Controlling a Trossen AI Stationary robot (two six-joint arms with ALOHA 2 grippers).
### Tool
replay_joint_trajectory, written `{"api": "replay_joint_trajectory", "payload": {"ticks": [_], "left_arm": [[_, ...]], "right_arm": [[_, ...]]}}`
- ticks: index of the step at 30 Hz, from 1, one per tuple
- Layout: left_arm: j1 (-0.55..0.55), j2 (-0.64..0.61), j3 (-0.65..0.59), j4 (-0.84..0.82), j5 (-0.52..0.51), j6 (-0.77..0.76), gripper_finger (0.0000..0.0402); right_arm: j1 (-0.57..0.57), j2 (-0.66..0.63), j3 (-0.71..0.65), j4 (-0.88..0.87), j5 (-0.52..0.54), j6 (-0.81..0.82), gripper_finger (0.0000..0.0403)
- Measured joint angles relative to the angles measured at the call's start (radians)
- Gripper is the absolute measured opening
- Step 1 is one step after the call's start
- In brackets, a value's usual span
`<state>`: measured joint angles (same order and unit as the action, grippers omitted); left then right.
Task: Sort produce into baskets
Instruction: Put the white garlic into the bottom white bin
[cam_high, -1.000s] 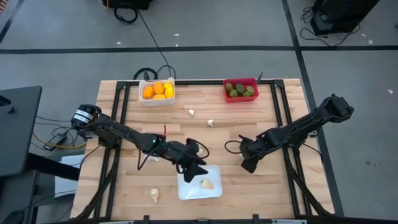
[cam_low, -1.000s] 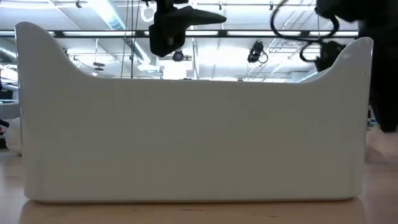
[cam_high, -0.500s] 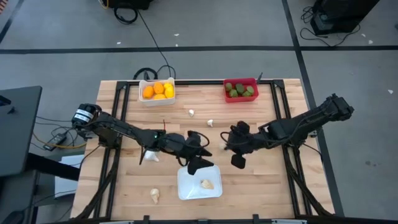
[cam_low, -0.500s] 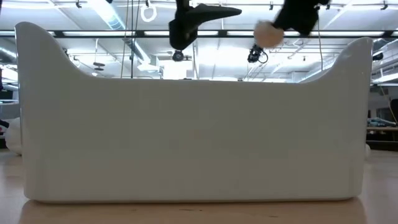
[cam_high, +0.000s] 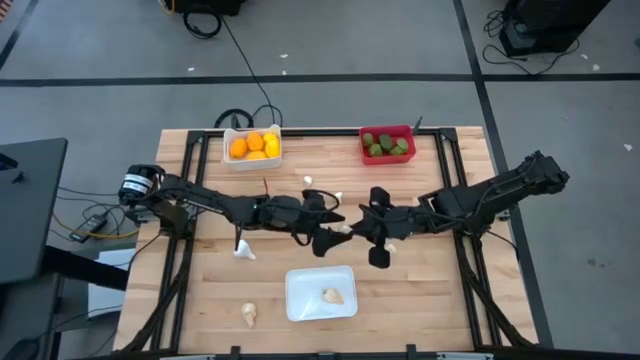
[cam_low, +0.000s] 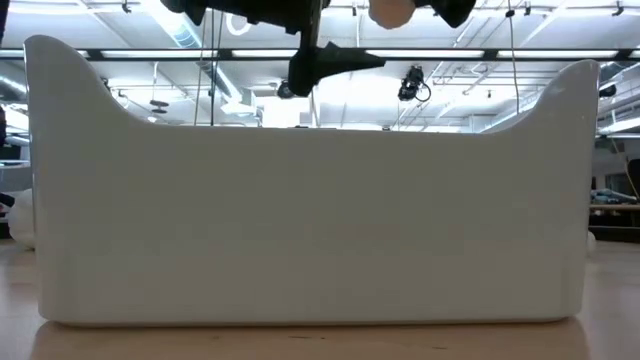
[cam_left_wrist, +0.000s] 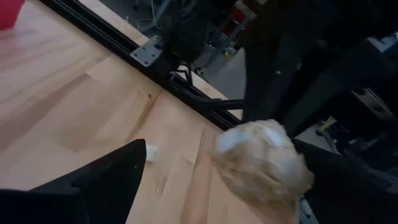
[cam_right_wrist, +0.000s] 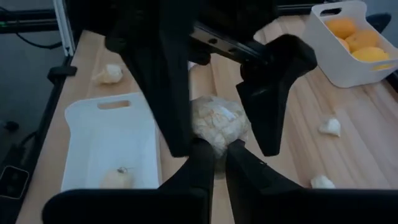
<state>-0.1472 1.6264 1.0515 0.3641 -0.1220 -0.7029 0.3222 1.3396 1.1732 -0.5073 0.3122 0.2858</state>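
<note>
My right gripper (cam_high: 358, 228) is shut on a whitish garlic bulb (cam_high: 345, 229) above the table's middle. My left gripper (cam_high: 328, 228) faces it, open, with one finger (cam_right_wrist: 171, 93) on each side of the bulb (cam_left_wrist: 264, 162). A white bin (cam_high: 252, 146) at the far edge holds orange fruits. A red bin (cam_high: 387, 146) holds green fruits. A shallow white tray (cam_high: 300, 300) near the front holds one garlic bulb (cam_high: 332, 296). In the low view the tray's wall (cam_low: 300, 220) hides the table, and the held bulb (cam_low: 390, 12) shows above it. My right gripper pinches the garlic bulb's near part (cam_right_wrist: 214, 142) between its two fingers. The fingers come slanting down from the table's right side. The bulb is lifted clear of the table. My left gripper's fingers stand beside the bulb; whether they touch it I cannot tell.
Loose garlic pieces lie on the table at the front left (cam_high: 248, 315), at the left of middle (cam_high: 243, 250) and toward the far side (cam_high: 308, 181). Black rails (cam_high: 195, 170) run along the table's left and right sides.
My right gripper has risen from the table with the garlic bulb and gone toward the table's left. My left gripper has left the place above the tray, gone toward the far edge and come up to the bulb, its fingers open around it.
</note>
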Motion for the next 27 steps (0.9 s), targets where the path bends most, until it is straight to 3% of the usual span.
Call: {"api": "replay_joint_trajectory", "payload": {"ticks": [8, 12, 20, 23, 27], "left_arm": [[-0.004, 0.0, 0.0, 0.019, 0.077, 0.126, 0.0382], [-0.005, 0.0, 0.0, 0.019, 0.082, 0.148, 0.0314], [0.024, 0.0, 0.0, 0.012, 0.135, 0.149, 0.0103], [0.047, 0.0, 0.0, 0.004, 0.264, 0.147, 0.0091], [0.034, -0.003, -0.001, -0.083, 0.435, 0.13, 0.0099]], "right_arm": [[-0.003, 0.0, 0.0, 0.008, -0.001, 0.017, 0.0044], [-0.003, 0.0, 0.0, 0.014, -0.039, 0.005, 0.0073], [-0.006, 0.0, 0.0, 0.007, -0.01, 0.025, 0.0142], [-0.01, 0.0, 0.0, -0.016, 0.024, 0.099, 0.0156], [-0.04, -0.002, -0.017, -0.197, 0.022, 0.416, 0.0163]]}}
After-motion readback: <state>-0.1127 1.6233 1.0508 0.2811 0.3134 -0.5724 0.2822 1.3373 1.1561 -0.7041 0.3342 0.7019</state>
